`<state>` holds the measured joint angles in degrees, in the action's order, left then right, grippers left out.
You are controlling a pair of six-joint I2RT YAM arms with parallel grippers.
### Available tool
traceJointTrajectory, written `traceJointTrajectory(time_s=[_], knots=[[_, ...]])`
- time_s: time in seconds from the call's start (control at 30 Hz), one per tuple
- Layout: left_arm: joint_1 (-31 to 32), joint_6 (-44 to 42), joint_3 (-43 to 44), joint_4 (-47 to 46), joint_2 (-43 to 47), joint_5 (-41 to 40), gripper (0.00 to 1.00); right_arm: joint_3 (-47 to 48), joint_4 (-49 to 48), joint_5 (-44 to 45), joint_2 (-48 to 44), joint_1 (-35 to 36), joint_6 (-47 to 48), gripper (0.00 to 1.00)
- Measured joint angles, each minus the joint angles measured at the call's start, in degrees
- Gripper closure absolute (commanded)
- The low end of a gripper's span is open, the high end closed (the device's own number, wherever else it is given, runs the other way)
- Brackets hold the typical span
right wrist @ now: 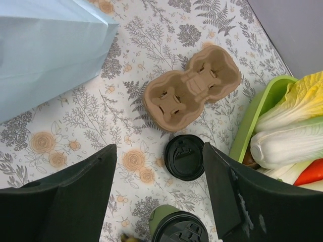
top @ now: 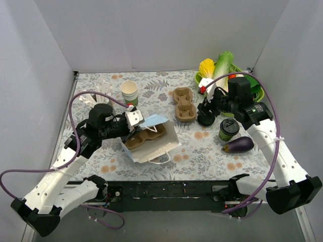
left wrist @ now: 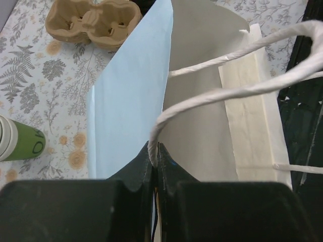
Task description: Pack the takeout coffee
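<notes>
The takeout coffee (top: 228, 129), a green cup with a black lid, stands at the right of the table, next to an eggplant; its lid shows at the bottom of the right wrist view (right wrist: 177, 230). My right gripper (top: 207, 114) is open and empty (right wrist: 159, 147), hovering over a loose black lid (right wrist: 184, 157), just left of the coffee. My left gripper (top: 135, 122) is shut on the rim of a light-blue paper bag (top: 153, 141) standing with its mouth open; a brown cup carrier (top: 146, 136) sits inside.
A second brown cup carrier (top: 183, 104) lies mid-table (right wrist: 192, 85). A stack of lidless cups (top: 129, 92) stands at the back left (left wrist: 17, 144). A green basket (top: 258, 92) of vegetables fills the back right corner. An eggplant (top: 238, 145) lies near the coffee.
</notes>
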<state>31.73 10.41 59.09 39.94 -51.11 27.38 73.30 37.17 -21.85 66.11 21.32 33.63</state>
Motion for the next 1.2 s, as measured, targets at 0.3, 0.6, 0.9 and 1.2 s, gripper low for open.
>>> traceJointTrajectory(time_s=[0.3,0.6,0.9,1.2], knots=[[-1.0,10.5,16.5,5.0,-12.7,3.2,1.00,2.3,1.4,-1.5,1.9,0.0,-1.3,0.26],[-3.1,18.5,18.9,7.8,-16.5,10.9,1.00,7.1,1.7,-1.7,5.2,0.0,-4.3,0.27],[-5.1,21.3,33.1,16.0,-27.3,17.5,1.00,6.6,2.8,-0.8,5.5,-0.2,-4.7,0.26],[-7.0,21.5,13.5,9.0,-17.1,24.0,1.00,4.8,1.7,-0.8,5.2,-0.7,-5.5,0.27]])
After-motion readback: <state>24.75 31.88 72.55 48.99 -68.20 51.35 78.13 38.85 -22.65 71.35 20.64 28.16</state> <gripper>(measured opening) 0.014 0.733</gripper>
